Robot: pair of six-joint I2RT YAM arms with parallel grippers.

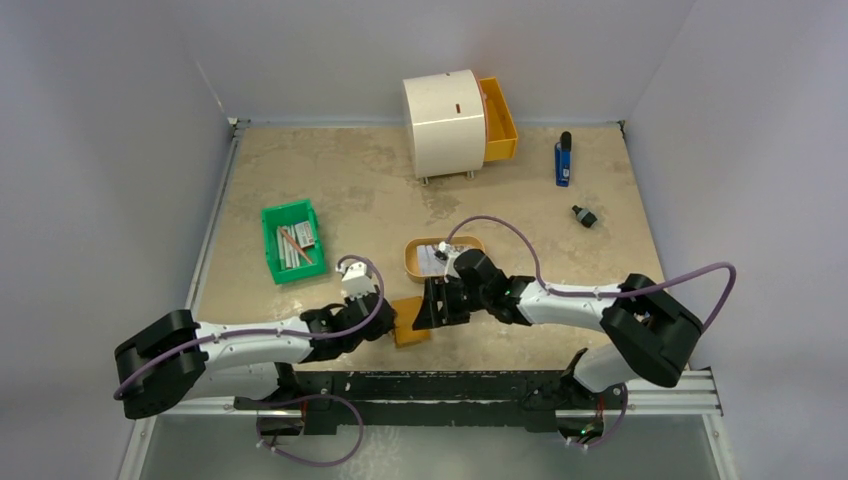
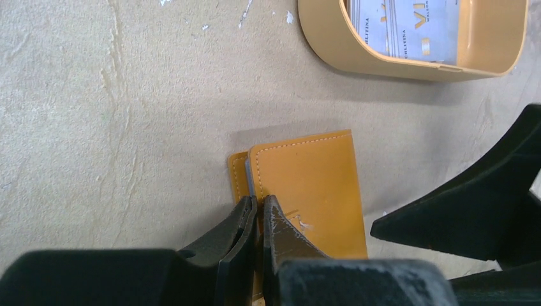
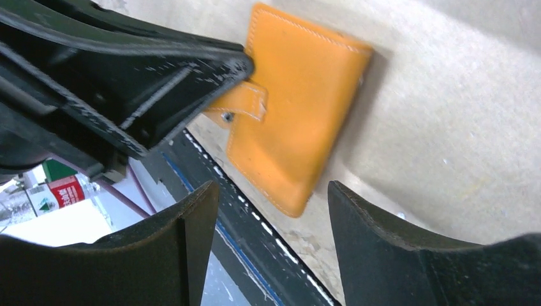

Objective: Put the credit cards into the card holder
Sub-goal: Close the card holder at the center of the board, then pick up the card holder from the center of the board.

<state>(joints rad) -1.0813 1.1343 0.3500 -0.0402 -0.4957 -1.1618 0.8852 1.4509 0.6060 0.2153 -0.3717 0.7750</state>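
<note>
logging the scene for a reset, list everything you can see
card holder: one, orange-tan, near table edge
credit cards: count unclear, pale with print, in the tray
tray: one, tan, mid-table
bin: one, green, left, holds grey sticks
drum cabinet: one, white, far side, orange drawer sticking out
blue object: one, far right
small black object: one, right
table: one, beige
left arm: jaws shut on card holder
right arm: jaws open, by card holder
</note>
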